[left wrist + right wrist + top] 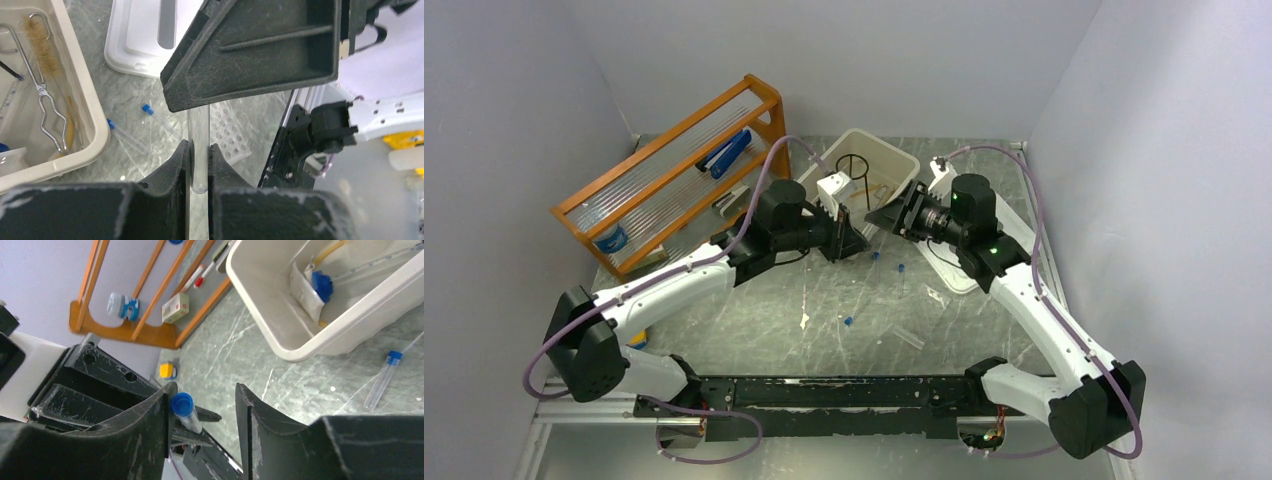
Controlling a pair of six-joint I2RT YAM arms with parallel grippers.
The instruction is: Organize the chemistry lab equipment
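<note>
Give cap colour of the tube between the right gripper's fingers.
Blue cap on the clear tube; best seen in right wrist view.

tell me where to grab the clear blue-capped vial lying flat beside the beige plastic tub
Take the clear blue-capped vial mid-body, from straight above, jaws across its narrow width: it lies flat on the table, open on both long sides, apart from the beige tub.
</note>
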